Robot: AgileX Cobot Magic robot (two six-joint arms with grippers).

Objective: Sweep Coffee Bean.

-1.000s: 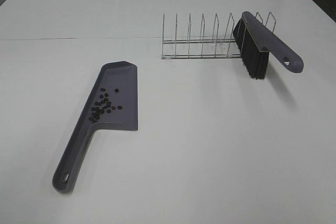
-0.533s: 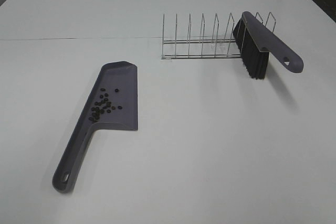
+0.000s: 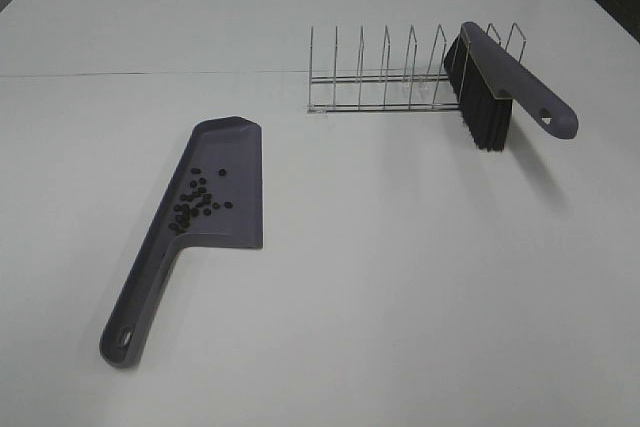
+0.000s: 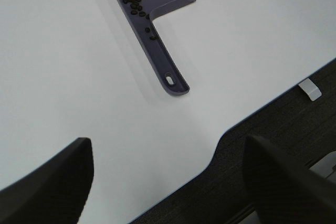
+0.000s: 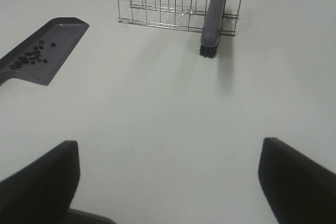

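coffee beans (image 3: 196,201) in grey dustpan (image 3: 236,232), brush (image 3: 500,87) in wire rack (image 3: 380,77)

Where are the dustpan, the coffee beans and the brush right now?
dustpan (image 3: 238,230): exterior high view, bare blade near its front edge.
coffee beans (image 3: 194,202): exterior high view, middle of the cluster.
brush (image 3: 515,89): exterior high view, middle of the handle.

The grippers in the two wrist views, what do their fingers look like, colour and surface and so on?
Only the fingers show. On the left gripper each finger is a broad black wedge with a finely dotted, textured surface. The right gripper has the same wide, dark, matte fingers with blunt, angled tips. No cables, markings or arm links are visible, and neither arm appears in the high view.
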